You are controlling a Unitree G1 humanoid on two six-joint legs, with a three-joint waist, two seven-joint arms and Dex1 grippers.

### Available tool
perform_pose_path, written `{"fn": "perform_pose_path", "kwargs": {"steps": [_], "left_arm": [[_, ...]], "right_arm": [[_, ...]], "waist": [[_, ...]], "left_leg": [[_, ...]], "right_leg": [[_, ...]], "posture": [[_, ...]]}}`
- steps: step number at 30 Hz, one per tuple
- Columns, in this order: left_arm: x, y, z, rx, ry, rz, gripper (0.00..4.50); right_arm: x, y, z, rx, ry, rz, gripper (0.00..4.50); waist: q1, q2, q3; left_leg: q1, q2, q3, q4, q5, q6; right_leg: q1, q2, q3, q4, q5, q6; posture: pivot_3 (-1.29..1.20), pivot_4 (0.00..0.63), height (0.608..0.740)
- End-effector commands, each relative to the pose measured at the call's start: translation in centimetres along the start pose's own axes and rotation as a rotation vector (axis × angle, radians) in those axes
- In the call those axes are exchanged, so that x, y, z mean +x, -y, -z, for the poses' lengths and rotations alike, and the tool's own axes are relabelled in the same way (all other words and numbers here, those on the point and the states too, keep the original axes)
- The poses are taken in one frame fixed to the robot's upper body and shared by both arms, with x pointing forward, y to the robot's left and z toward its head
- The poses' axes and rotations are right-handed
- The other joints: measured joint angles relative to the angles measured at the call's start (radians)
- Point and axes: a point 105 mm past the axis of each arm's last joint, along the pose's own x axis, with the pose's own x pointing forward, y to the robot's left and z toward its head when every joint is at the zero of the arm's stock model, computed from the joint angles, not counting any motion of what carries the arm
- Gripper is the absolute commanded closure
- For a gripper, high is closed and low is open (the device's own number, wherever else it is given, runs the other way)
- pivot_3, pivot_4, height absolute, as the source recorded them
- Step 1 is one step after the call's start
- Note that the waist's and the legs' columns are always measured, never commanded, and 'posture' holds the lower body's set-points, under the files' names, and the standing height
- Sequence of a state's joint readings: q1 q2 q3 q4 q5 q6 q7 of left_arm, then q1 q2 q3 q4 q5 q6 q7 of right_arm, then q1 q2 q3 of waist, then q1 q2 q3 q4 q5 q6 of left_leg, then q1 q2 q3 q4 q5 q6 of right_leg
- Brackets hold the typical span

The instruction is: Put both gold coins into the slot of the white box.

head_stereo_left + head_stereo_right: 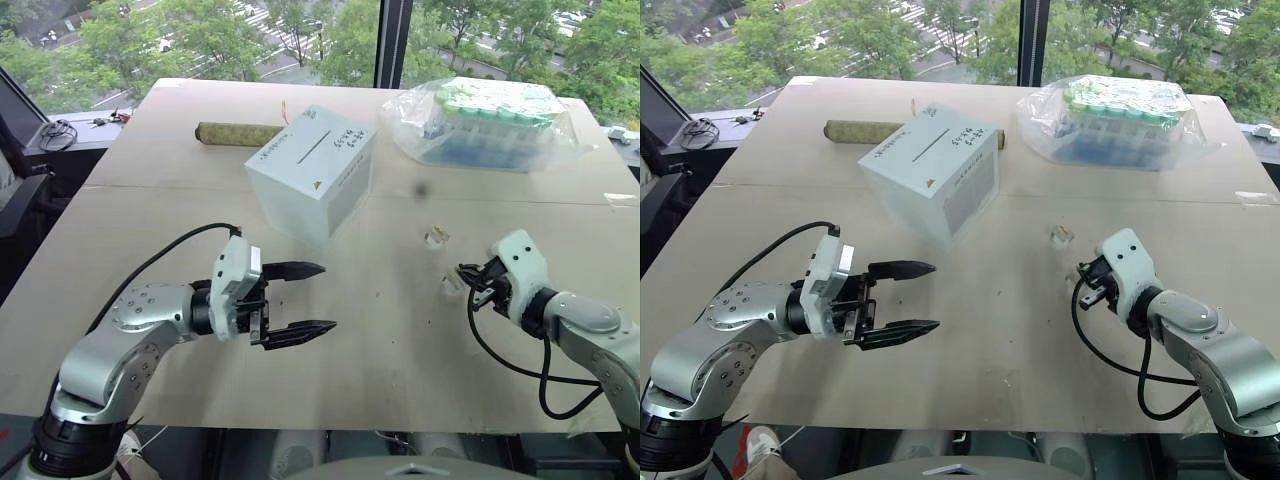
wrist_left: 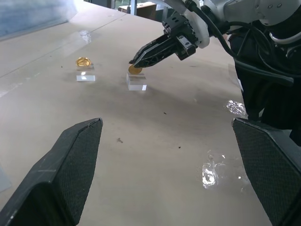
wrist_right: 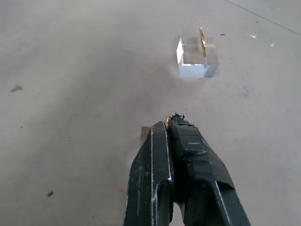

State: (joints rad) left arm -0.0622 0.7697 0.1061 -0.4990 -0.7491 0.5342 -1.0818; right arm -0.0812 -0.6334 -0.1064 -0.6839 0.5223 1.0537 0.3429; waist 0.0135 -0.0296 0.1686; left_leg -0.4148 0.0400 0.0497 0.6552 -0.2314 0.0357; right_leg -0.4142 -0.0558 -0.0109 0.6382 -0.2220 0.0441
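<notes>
Left eye view: left gripper (image 1: 309, 299) hangs wide open, empty, white box (image 1: 311, 172) just beyond it. Right gripper (image 2: 134, 60) is pinched shut on the near gold coin (image 2: 135, 70) atop its clear block (image 2: 136, 82); the other coin (image 3: 203, 42) stands ahead. Best lift straight up, keeping the pinch firm so the block stays put

Looks like a lab or office test space, several floors up: a plain wooden table (image 1: 200, 330) against big windows (image 1: 300, 35), treetops outside at the frame's top, bagged green-capped tubes (image 1: 490, 120) upper right.
</notes>
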Motion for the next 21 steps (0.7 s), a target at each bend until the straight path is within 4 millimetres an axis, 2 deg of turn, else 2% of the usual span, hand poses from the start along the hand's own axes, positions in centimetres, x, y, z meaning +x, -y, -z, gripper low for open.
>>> {"fn": "perform_pose_path", "kwargs": {"steps": [1, 3, 8, 9, 11, 12, 13, 14, 16, 20, 21], "left_arm": [[0.4, 0.0, -1.3, -0.044, 0.052, 0.017, 0.00], [0.6, -0.1, -1.9, -0.079, 0.072, 0.027, 0.00], [1.7, -0.3, -3.7, -0.176, 0.120, 0.098, 0.00], [1.9, -0.2, -4.1, -0.193, 0.131, 0.122, 0.40], [2.5, -0.3, -4.8, -0.203, 0.146, 0.162, 0.71], [2.8, -0.4, -5.1, -0.201, 0.149, 0.172, 1.24], [3.0, -0.4, -5.3, -0.196, 0.150, 0.182, 1.24], [3.4, -0.5, -5.5, -0.197, 0.154, 0.194, 1.58], [3.9, -0.5, -5.9, -0.201, 0.162, 0.227, 1.58], [4.9, -0.5, -6.4, -0.208, 0.168, 0.268, 1.58], [5.1, -0.5, -6.6, -0.209, 0.170, 0.283, 1.82]], "right_arm": [[-1.2, 0.4, -2.1, 0.042, 0.099, -0.008, 4.46], [-1.9, -0.1, -3.1, 0.094, 0.163, -0.072, 4.46], [-4.4, -3.3, -6.8, 0.162, 0.328, -0.352, 4.46], [-4.8, -3.8, -7.5, 0.167, 0.351, -0.398, 4.50], [-5.3, -5.1, -8.7, 0.170, 0.384, -0.482, 4.50], [-5.5, -5.6, -9.1, 0.167, 0.389, -0.512, 4.50], [-5.6, -6.0, -9.4, 0.161, 0.390, -0.533, 4.50], [-5.8, -6.6, -9.7, 0.152, 0.390, -0.562, 4.50], [-6.2, -7.6, -10.2, 0.142, 0.392, -0.608, 4.50], [-6.6, -8.2, -10.9, 0.149, 0.392, -0.635, 4.50], [-6.7, -8.4, -11.0, 0.147, 0.391, -0.644, 4.50]], "waist": [[0.000, 0.000, 0.000], [0.000, 0.000, 0.000], [-0.002, 0.000, 0.000], [-0.003, 0.000, 0.000], [-0.005, 0.000, 0.000], [-0.005, 0.000, 0.000], [-0.004, 0.000, 0.000], [-0.003, 0.000, 0.000], [-0.002, 0.000, 0.000], [-0.002, 0.000, 0.000], [-0.002, 0.000, 0.000]], "left_leg": [[0.000, 0.000, 0.000, 0.000, 0.000, 0.000], [0.000, 0.000, 0.000, 0.000, 0.000, 0.000], [0.000, 0.000, -0.001, 0.000, 0.000, 0.000], [0.001, 0.000, -0.001, 0.000, 0.000, 0.000], [0.001, 0.000, -0.001, 0.000, 0.000, 0.000], [0.001, 0.000, -0.001, 0.000, 0.000, 0.000], [0.001, 0.000, -0.001, 0.000, 0.000, 0.000], [0.001, 0.000, -0.001, 0.000, 0.000, 0.000], [0.001, -0.001, -0.001, 0.000, 0.000, 0.000], [0.000, -0.001, -0.001, 0.001, 0.000, 0.000], [0.000, -0.001, -0.001, 0.001, 0.000, 0.000]], "right_leg": [[0.000, 0.000, 0.000, 0.000, 0.000, 0.000], [0.000, 0.000, 0.000, 0.000, 0.000, 0.000], [0.000, 0.000, 0.000, 0.001, 0.000, 0.001], [0.000, 0.001, 0.000, 0.002, 0.000, 0.001], [0.000, 0.001, 0.000, 0.002, 0.000, 0.001], [0.000, 0.001, 0.000, 0.002, 0.000, 0.001], [0.000, 0.001, 0.000, 0.002, 0.000, 0.000], [0.000, 0.001, 0.000, 0.003, 0.000, 0.000], [0.000, 0.001, 0.000, 0.003, 0.001, 0.000], [0.000, 0.001, 0.000, 0.002, 0.001, 0.000], [0.000, 0.001, 0.001, 0.002, 0.001, 0.001]], "posture": [[0.00, 0.150, 0.740], [0.00, 0.150, 0.740], [0.00, 0.150, 0.740], [0.00, 0.150, 0.740], [0.00, 0.150, 0.740], [0.00, 0.150, 0.740], [0.00, 0.150, 0.740], [0.00, 0.150, 0.740], [0.00, 0.150, 0.740], [0.00, 0.150, 0.740], [0.00, 0.150, 0.740]]}}
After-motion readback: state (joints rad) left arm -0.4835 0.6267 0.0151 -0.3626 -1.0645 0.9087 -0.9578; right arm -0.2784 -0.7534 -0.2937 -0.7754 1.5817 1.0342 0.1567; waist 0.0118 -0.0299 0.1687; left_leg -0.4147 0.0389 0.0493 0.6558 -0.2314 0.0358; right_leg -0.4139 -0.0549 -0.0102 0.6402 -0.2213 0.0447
